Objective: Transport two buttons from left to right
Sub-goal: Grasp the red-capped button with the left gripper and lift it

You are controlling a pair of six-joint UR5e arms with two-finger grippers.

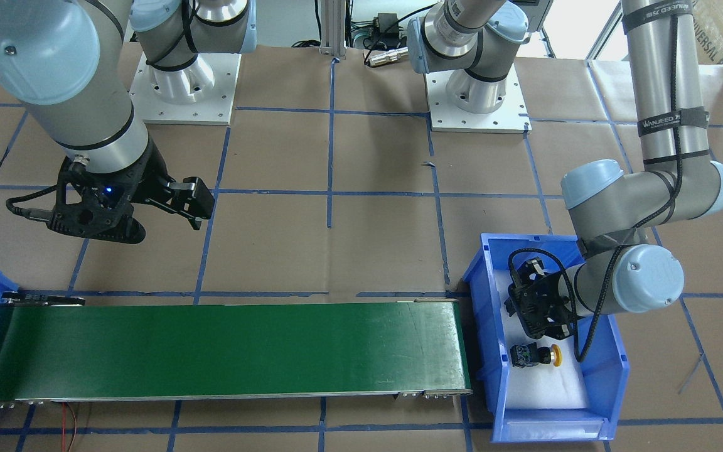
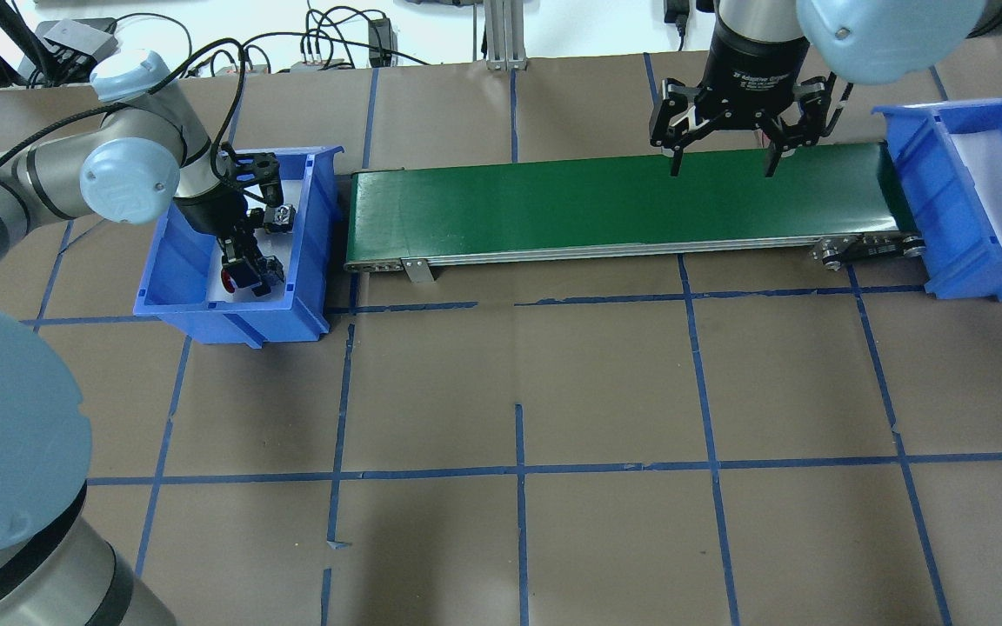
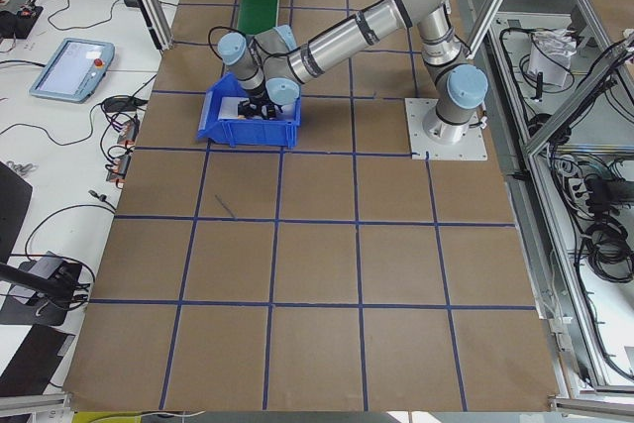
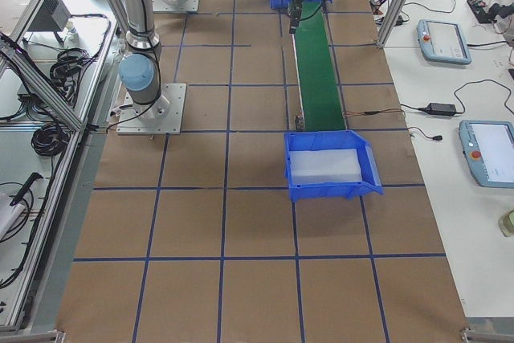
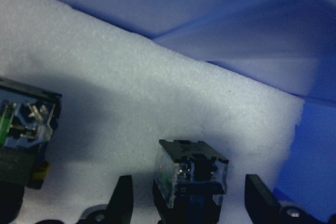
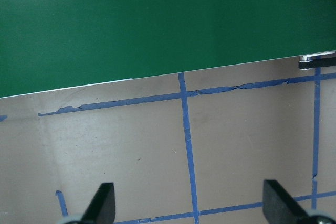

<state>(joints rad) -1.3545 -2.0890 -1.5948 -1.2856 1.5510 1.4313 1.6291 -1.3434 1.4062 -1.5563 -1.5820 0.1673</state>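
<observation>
The yellow button (image 1: 538,356) lies on its side on white foam in the left blue bin (image 1: 482,326); it also shows in the overhead view (image 2: 280,217). The red button (image 2: 230,277) lies in the same bin, its red cap just visible under my left gripper (image 2: 244,261). In the left wrist view my left gripper (image 5: 189,203) is open and straddles the red button's blocky body (image 5: 191,171) with a gap on each side. The yellow button's body (image 5: 23,145) lies to the left. My right gripper (image 2: 718,161) is open and empty above the conveyor's right part.
A green conveyor belt (image 2: 623,204) runs from the left bin (image 2: 170,261) to a second blue bin (image 2: 918,139) with white foam at its right end. The right wrist view shows the belt's edge (image 6: 157,24) and taped brown table paper.
</observation>
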